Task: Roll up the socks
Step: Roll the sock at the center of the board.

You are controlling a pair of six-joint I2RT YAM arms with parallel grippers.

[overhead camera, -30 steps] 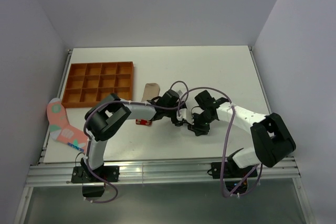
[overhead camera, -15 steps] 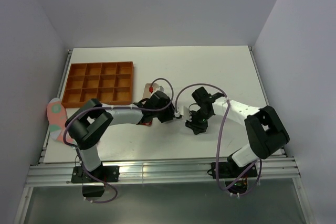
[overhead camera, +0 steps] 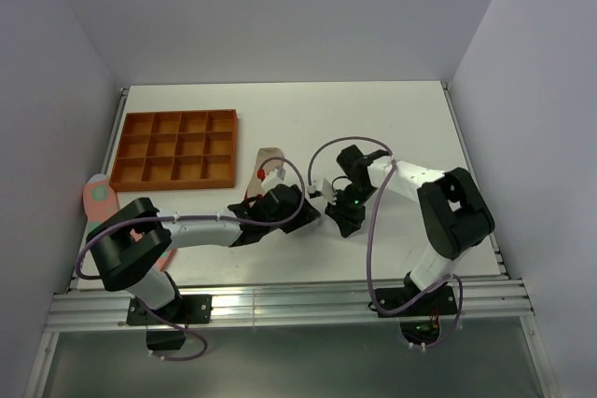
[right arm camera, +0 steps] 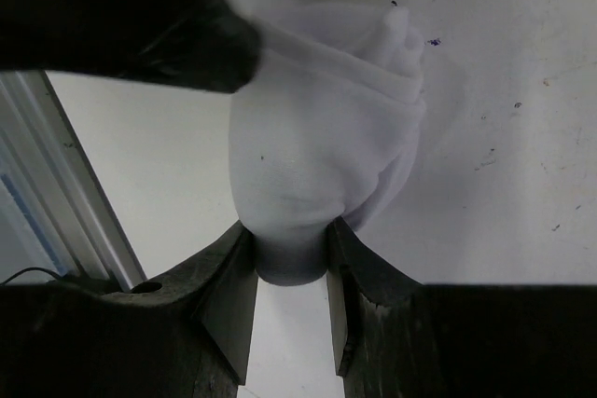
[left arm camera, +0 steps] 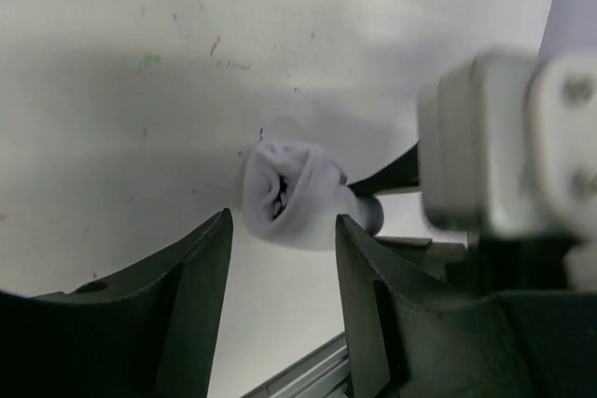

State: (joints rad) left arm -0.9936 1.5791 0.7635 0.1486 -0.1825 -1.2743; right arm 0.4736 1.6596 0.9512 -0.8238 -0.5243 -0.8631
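A white sock (right arm camera: 322,165), rolled into a bundle, sits between the jaws of my right gripper (right arm camera: 289,240), which is shut on its lower end just above the table. In the left wrist view the same roll (left arm camera: 289,195) lies just beyond the tips of my left gripper (left arm camera: 282,221), which is open with nothing between its fingers. In the top view the two grippers meet at mid-table, left (overhead camera: 312,204) and right (overhead camera: 334,214), hiding most of the roll. A beige sock (overhead camera: 270,157) lies flat behind them. A salmon-pink spotted sock (overhead camera: 96,195) hangs at the table's left edge.
An orange compartment tray (overhead camera: 177,148) stands at the back left. The left arm (overhead camera: 205,228) lies low across the front of the table. The metal rail (overhead camera: 280,305) runs along the near edge.
The left arm has lifted its gripper a little and its jaws have widened off the white roll. The right gripper has stayed nearly in place, still holding the roll.
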